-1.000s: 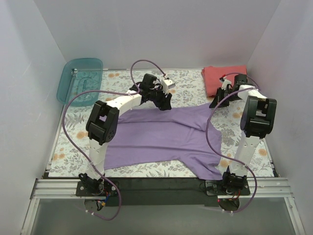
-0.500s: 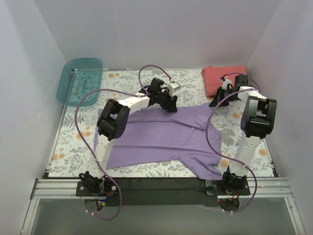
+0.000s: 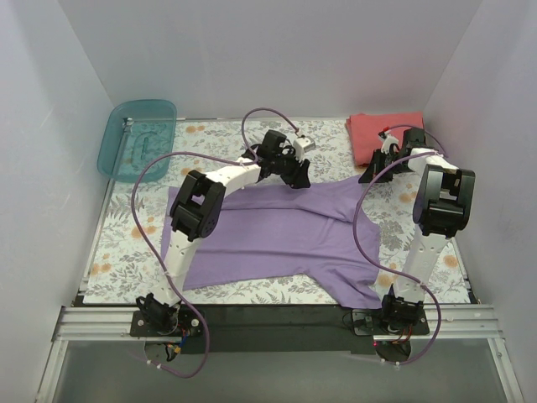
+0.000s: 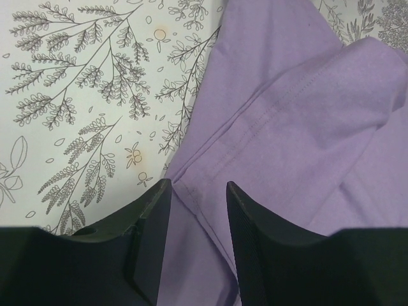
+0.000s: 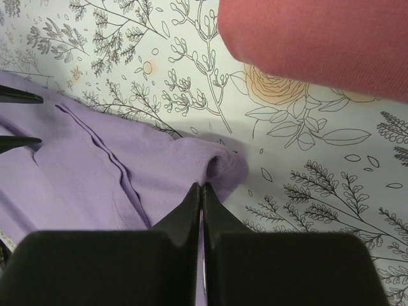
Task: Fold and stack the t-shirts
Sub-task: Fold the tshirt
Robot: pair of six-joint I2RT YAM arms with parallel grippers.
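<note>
1. Table (image 3: 126, 243): floral-print top, and everything you are working with lies on it.
2. Lavender t-shirt (image 3: 277, 231): spread mostly flat across the middle of the table, one sleeve trailing toward your near right and the far right corner drawn up toward the right arm.
3. Teal bin (image 3: 138, 138): at the far left corner, well apart from both shirts.
4. Coral-red t-shirt (image 3: 382, 130): a folded pad at the far right corner, near the lavender corner but apart from it.
5. Left fingers (image 4: 153, 217): spread, at the far edge of the lavender t-shirt. Your wrist view shows its stitched hem running between the two tips, bare table to the left of them. You cannot tell whether the tips touch the cloth.
6. Right fingers (image 5: 185, 213): pressed together, pinching a puckered fold of the lavender t-shirt that bunches at the tips. The coral-red t-shirt lies beyond them, untouched.
</note>
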